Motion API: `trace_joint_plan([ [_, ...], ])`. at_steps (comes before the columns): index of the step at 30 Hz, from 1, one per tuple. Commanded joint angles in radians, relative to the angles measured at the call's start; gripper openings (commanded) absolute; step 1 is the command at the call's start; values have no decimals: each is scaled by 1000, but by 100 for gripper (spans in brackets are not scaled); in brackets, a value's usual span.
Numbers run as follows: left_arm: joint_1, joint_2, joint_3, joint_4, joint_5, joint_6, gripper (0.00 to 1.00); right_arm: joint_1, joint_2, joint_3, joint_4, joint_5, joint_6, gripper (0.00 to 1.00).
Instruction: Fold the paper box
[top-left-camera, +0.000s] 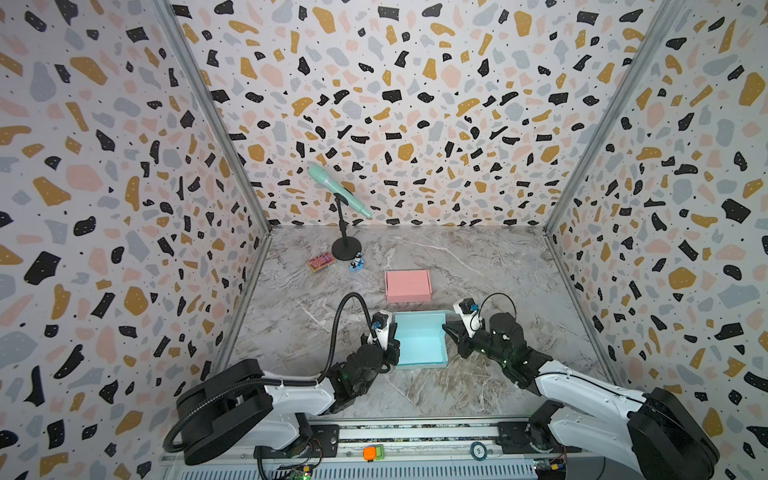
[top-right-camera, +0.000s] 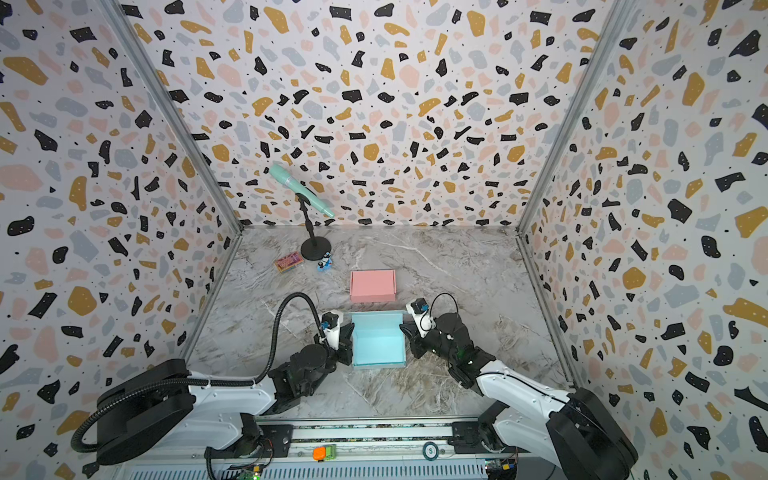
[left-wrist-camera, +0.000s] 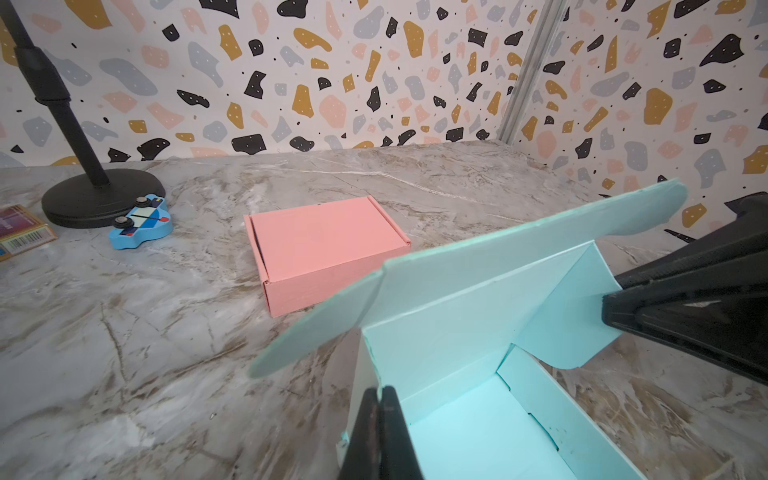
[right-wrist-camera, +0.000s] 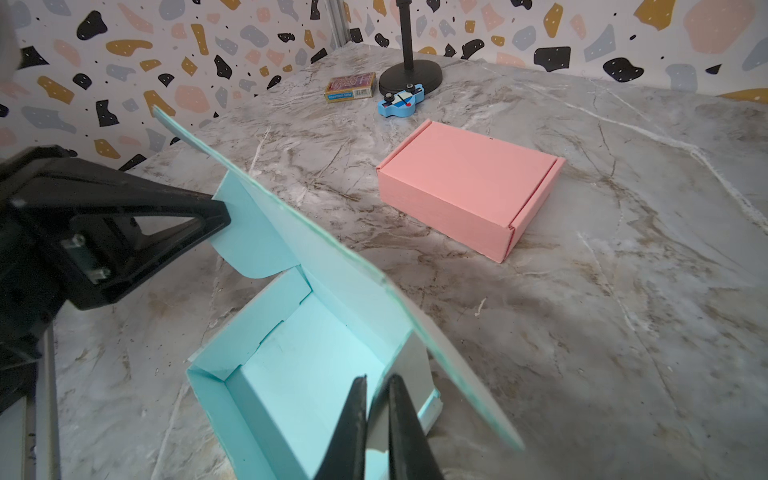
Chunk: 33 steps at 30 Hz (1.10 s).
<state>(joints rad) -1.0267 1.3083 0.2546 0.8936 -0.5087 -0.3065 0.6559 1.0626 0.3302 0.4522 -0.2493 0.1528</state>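
The blue box (top-left-camera: 420, 340) sits on the table (top-left-camera: 519, 270) near its front edge, between the two arms and just in front of a closed pink box (top-left-camera: 408, 286). Its walls are already up, and the lid (left-wrist-camera: 478, 266) stands raised at the back with a side flap hanging at each end. The left hand (left-wrist-camera: 380, 392) is fully closed, and its tips touch the left flap (right-wrist-camera: 249, 232). The right hand (right-wrist-camera: 380, 380) is almost closed, with a thin gap between the fingers. It touches the right flap (left-wrist-camera: 569, 316), but I cannot tell if it pinches it.
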Motion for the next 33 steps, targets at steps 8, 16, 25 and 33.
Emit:
trace_joint_plan([
  [8, -73, 75, -29, 137, -19, 22, 0, 109, -75, 1, -28, 36, 17, 13],
  [16, -144, 140, -50, 187, -103, 23, 0, 133, -129, -38, -46, 99, 34, 12],
  [25, -226, 171, -54, 174, -170, 21, 0, 137, -173, -71, -63, 104, 58, 12],
  [33, -274, 221, -46, 184, -192, 20, 0, 151, -207, -88, -105, 128, 86, 12],
])
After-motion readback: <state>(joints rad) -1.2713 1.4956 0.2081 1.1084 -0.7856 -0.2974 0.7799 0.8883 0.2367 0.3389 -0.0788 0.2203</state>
